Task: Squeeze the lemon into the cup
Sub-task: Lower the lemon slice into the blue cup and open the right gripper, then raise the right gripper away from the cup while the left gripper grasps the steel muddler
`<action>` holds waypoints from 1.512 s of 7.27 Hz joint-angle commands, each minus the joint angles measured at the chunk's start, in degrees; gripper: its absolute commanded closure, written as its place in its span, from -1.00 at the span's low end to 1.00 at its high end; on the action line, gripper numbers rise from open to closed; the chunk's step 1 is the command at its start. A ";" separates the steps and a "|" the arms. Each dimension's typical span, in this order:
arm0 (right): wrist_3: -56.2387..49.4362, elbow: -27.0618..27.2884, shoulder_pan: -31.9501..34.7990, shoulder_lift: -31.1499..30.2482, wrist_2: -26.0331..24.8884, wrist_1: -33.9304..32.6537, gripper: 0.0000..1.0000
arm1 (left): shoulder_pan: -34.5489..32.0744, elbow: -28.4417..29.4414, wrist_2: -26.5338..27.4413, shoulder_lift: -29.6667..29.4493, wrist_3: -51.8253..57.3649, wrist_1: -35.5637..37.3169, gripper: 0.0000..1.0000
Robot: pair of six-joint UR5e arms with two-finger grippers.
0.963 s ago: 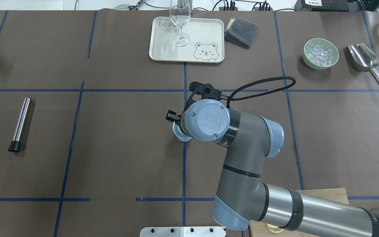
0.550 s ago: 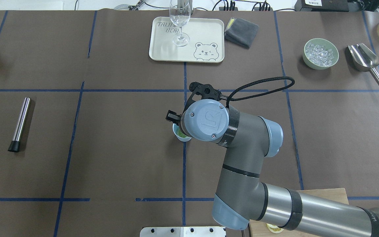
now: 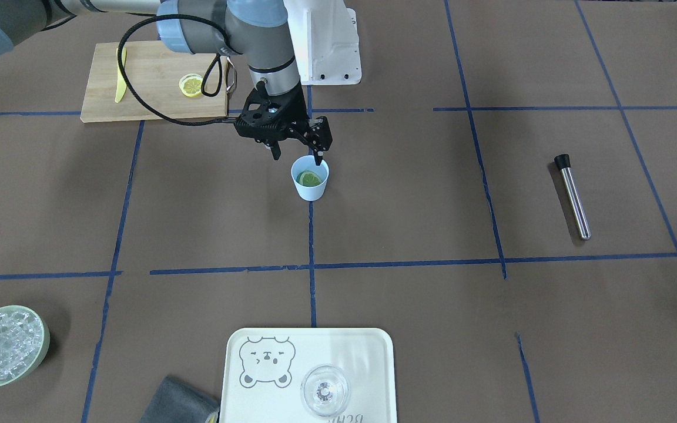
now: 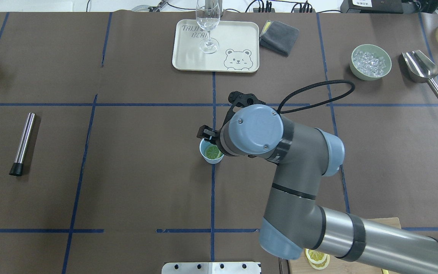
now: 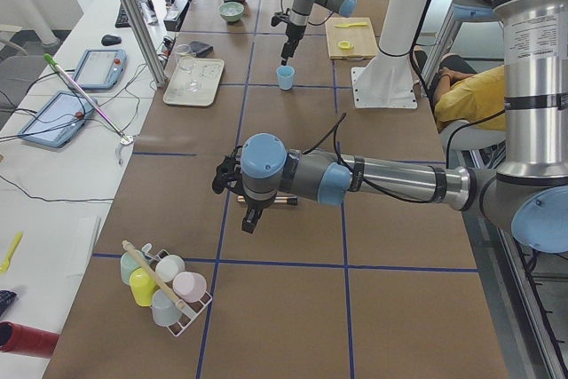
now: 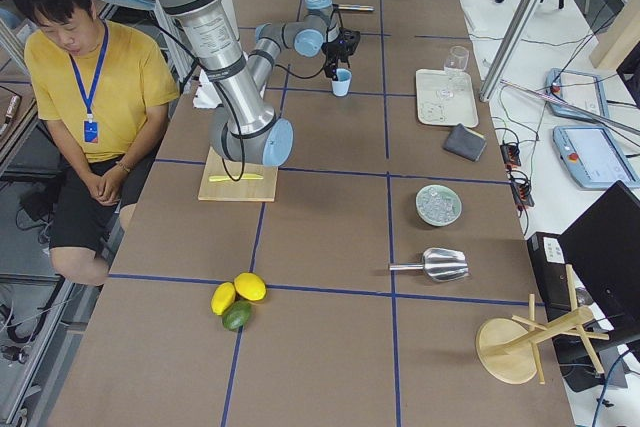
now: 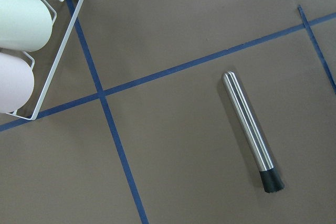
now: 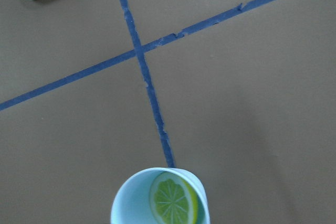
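Observation:
The light-blue cup (image 3: 310, 189) stands upright at the table's middle, also in the overhead view (image 4: 206, 158) and the right wrist view (image 8: 128, 205). A lemon slice (image 3: 309, 178) lies inside it, leaning on the wall (image 4: 213, 152) (image 8: 173, 201). My right gripper (image 3: 297, 156) hangs open and empty just above the cup's rim, one finger over the cup and the other off to the side. A second lemon slice (image 3: 191, 86) lies on the wooden board (image 3: 150, 97). My left gripper (image 5: 229, 175) hovers far off over the table's left end. I cannot tell whether it is open or shut.
A yellow knife (image 3: 120, 76) lies on the board. A steel muddler (image 4: 23, 144) lies at the left (image 7: 249, 127). A bear tray (image 4: 238, 38) holds a clear glass (image 4: 207, 26). A bowl of ice (image 4: 370, 62) and scoop sit at the far right, and a grey cloth beside the tray.
My right wrist has moved right and a little away from over the cup. The lemon slice now shows plainly inside the cup. The cup has not moved.

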 commanded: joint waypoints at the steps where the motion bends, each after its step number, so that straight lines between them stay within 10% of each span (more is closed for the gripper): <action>1: -10.10 10.33 3.99 -10.75 5.77 -0.34 -1.00 | 10.70 2.04 1.89 -0.41 -17.56 -15.54 -0.98; 7: -30.17 15.04 13.31 -28.89 10.70 3.15 -1.00 | 26.66 11.52 16.29 -8.82 -36.68 -19.50 -0.88; 11: -35.74 13.81 17.19 -36.38 15.03 11.17 -1.00 | 27.19 18.23 16.76 -12.10 -37.66 -18.71 -0.76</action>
